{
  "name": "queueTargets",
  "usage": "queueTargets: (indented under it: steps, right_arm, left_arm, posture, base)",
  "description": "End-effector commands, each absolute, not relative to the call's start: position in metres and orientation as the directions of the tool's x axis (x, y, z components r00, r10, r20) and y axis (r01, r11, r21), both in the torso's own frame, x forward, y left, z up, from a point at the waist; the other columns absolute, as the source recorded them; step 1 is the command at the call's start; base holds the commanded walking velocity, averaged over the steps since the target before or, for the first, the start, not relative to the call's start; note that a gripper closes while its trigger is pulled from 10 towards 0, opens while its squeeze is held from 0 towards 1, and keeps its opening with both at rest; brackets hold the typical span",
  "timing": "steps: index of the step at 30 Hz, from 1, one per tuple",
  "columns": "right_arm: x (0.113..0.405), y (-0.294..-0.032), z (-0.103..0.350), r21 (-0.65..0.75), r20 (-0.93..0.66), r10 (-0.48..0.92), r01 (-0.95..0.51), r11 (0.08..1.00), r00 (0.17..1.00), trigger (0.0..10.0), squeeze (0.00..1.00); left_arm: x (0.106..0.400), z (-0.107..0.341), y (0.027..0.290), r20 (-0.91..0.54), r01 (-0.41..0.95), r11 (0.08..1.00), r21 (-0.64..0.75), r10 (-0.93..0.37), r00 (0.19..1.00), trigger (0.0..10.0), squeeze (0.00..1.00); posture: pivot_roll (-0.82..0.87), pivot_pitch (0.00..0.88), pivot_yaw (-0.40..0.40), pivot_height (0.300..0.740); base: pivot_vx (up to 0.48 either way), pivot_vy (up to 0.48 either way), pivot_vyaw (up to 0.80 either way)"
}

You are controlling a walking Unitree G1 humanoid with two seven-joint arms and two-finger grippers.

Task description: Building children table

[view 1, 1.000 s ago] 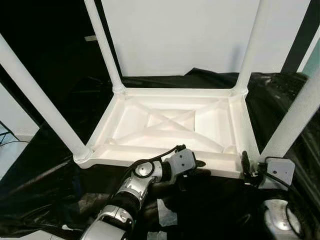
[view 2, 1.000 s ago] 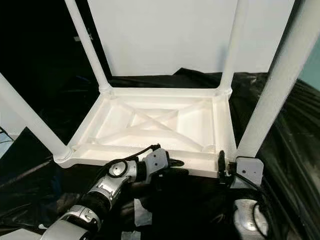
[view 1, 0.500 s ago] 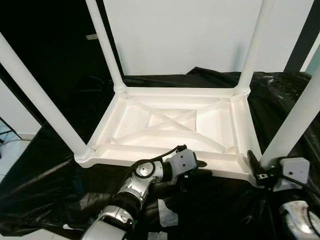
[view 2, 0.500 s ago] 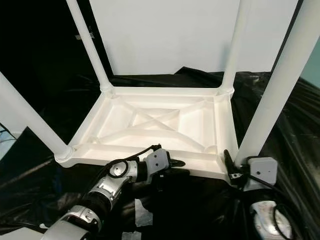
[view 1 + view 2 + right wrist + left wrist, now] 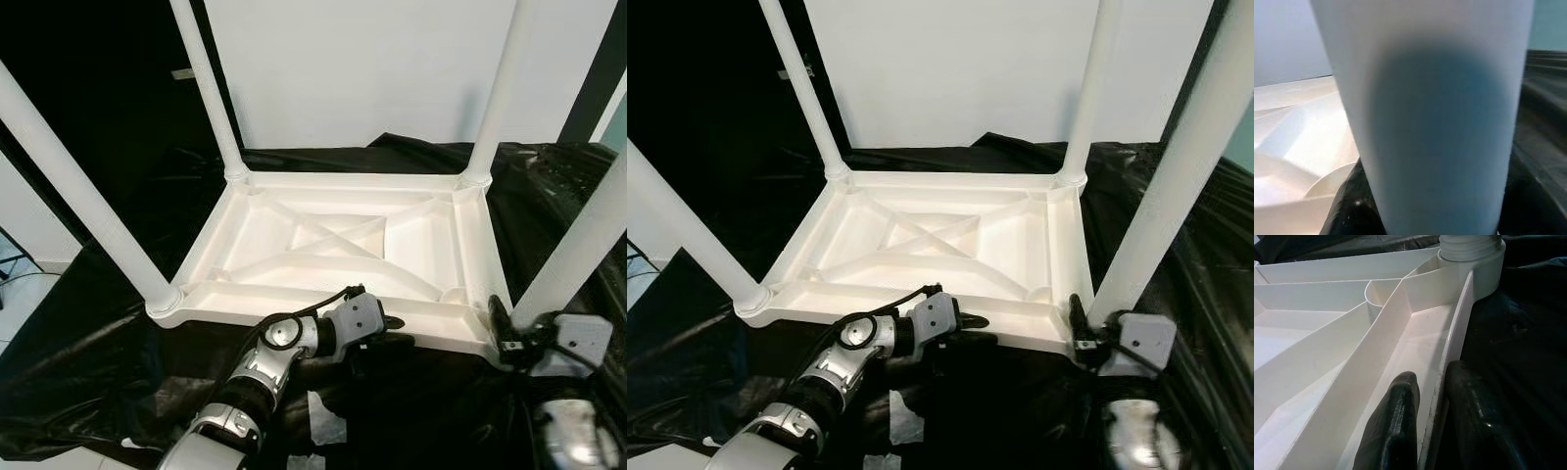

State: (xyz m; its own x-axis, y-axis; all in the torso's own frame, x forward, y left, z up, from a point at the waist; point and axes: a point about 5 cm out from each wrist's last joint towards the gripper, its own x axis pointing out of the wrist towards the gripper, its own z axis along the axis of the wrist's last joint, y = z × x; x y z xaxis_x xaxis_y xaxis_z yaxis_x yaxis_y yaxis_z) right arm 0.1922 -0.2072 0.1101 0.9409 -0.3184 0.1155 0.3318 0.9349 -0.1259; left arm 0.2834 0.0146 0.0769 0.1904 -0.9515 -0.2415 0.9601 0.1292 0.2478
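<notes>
The white plastic children's table (image 5: 323, 180) lies upside down on a black sheet, ribbed underside up. Two legs stand in the far corners (image 5: 206, 88) (image 5: 498, 98), and one in the near left corner (image 5: 78, 196). My left gripper (image 5: 392, 329) is shut on the table's near rim (image 5: 1449, 347), with one finger (image 5: 1400, 401) inside the rim and the other outside. My right gripper (image 5: 498, 327) is shut around the base of the near right leg (image 5: 578, 255), at the table's near right corner. That leg (image 5: 1435, 112) stands close before the right wrist camera, dark fingers (image 5: 1347, 205) at either side.
Black plastic sheeting (image 5: 98, 392) covers the floor all around the table. White paper scraps (image 5: 328, 411) lie on it near my left arm. A white wall (image 5: 362, 69) stands behind the table. The upright legs hem in my arms on both sides.
My right wrist has shifted a little to the right with the near right leg's base. The left gripper keeps its hold on the rim.
</notes>
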Motion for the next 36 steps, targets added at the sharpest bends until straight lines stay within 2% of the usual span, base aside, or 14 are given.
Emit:
queueTargets:
  steps: [1, 8, 10, 11, 12, 13, 16, 17, 20, 21, 22, 23, 29, 36]
  right_arm:
    - [0.186, -0.210, 0.093, -0.181, 0.038, -0.366, 0.366, 0.913, 0.930, 0.0, 0.00]
    - [0.192, -0.207, 0.095, -0.181, 0.033, -0.381, 0.380, 0.907, 0.924, 0.0, 0.00]
    - [0.196, -0.203, 0.093, -0.163, 0.013, -0.347, 0.344, 0.925, 0.938, 5.0, 0.00]
    - [0.196, -0.203, 0.093, -0.163, 0.013, -0.347, 0.344, 0.925, 0.938, 5.0, 0.00]
    - [0.198, -0.201, 0.093, -0.161, 0.010, -0.331, 0.328, 0.931, 0.944, 9.1, 0.00]
    - [0.199, -0.198, 0.093, -0.165, 0.012, -0.315, 0.312, 0.936, 0.949, 10.0, 0.00]
    - [0.200, -0.195, 0.094, -0.176, 0.017, -0.285, 0.283, 0.943, 0.959, 10.0, 0.02]
    - [0.200, -0.193, 0.096, -0.188, 0.029, -0.253, 0.254, 0.949, 0.967, 10.0, 1.00]
    - [0.200, -0.196, 0.100, -0.213, 0.045, -0.156, 0.162, 0.964, 0.987, 10.0, 1.00]
    - [0.200, -0.198, 0.102, -0.223, 0.048, -0.128, 0.136, 0.965, 0.991, 10.0, 0.28]
    - [0.200, -0.201, 0.105, -0.233, 0.051, -0.095, 0.104, 0.967, 0.994, 10.0, 0.28]
    - [0.200, -0.205, 0.107, -0.246, 0.044, -0.048, 0.057, 0.968, 0.998, 10.0, 0.00]
    - [0.198, -0.213, 0.111, -0.270, 0.027, 0.035, -0.026, 0.963, 0.999, 10.0, 0.00]
    - [0.195, -0.226, 0.122, -0.317, -0.058, 0.286, -0.289, 0.903, 0.956, 10.0, 0.00]
  left_arm:
    - [0.275, 0.045, 0.022, -0.339, 0.951, 0.246, 0.186, -0.893, 0.297, 10.0, 0.00]
    - [0.277, 0.047, 0.022, -0.337, 0.951, 0.244, 0.192, -0.893, 0.297, 10.0, 0.00]
    - [0.277, 0.047, 0.023, -0.339, 0.950, 0.246, 0.192, -0.892, 0.300, 10.0, 0.00]
    - [0.277, 0.047, 0.023, -0.339, 0.950, 0.246, 0.192, -0.892, 0.300, 10.0, 0.00]
    - [0.277, 0.047, 0.023, -0.339, 0.950, 0.247, 0.192, -0.892, 0.300, 10.0, 0.00]
    - [0.276, 0.047, 0.023, -0.339, 0.950, 0.247, 0.191, -0.892, 0.300, 10.0, 0.00]
    - [0.276, 0.046, 0.023, -0.338, 0.950, 0.248, 0.191, -0.892, 0.301, 10.0, 0.00]
    - [0.276, 0.046, 0.023, -0.338, 0.950, 0.249, 0.190, -0.892, 0.302, 10.0, 0.00]
    - [0.276, 0.046, 0.022, -0.335, 0.949, 0.251, 0.189, -0.892, 0.303, 10.0, 0.00]
    - [0.276, 0.046, 0.022, -0.334, 0.949, 0.251, 0.189, -0.893, 0.303, 10.0, 0.00]
    - [0.276, 0.046, 0.022, -0.335, 0.950, 0.250, 0.189, -0.893, 0.301, 10.0, 0.00]
    - [0.276, 0.046, 0.021, -0.335, 0.950, 0.247, 0.188, -0.894, 0.299, 10.0, 0.00]
    - [0.276, 0.046, 0.020, -0.335, 0.951, 0.245, 0.188, -0.894, 0.297, 10.0, 0.00]
    - [0.276, 0.046, 0.020, -0.338, 0.952, 0.241, 0.189, -0.894, 0.294, 10.0, 0.00]
  posture:
    - [-0.14, 0.000, 0.072, 0.740]
    - [-0.13, 0.000, 0.075, 0.740]
    - [-0.13, 0.000, 0.074, 0.740]
    - [-0.13, 0.000, 0.074, 0.740]
    - [-0.13, 0.000, 0.073, 0.740]
    - [-0.13, 0.000, 0.073, 0.740]
    - [-0.13, 0.000, 0.072, 0.740]
    - [-0.13, 0.000, 0.070, 0.740]
    - [-0.13, 0.000, 0.070, 0.740]
    - [-0.13, 0.000, 0.070, 0.740]
    - [-0.15, 0.000, 0.072, 0.740]
    - [-0.15, 0.000, 0.073, 0.740]
    - [-0.15, 0.000, 0.073, 0.740]
    - [-0.15, 0.000, 0.077, 0.740]
  base:
    - [0.000, 0.000, 0.00]
    - [0.000, 0.000, 0.00]
    - [0.000, 0.000, 0.00]
    - [0.000, 0.000, 0.00]
    - [0.000, 0.000, 0.00]
    - [0.000, 0.000, 0.00]
    - [0.000, 0.000, 0.00]
    - [0.000, 0.000, 0.00]
    - [0.000, 0.000, 0.00]
    - [0.000, 0.000, 0.00]
    - [0.000, 0.000, 0.00]
    - [0.000, 0.000, 0.00]
    - [0.000, 0.000, 0.00]
    - [0.000, 0.000, 0.00]
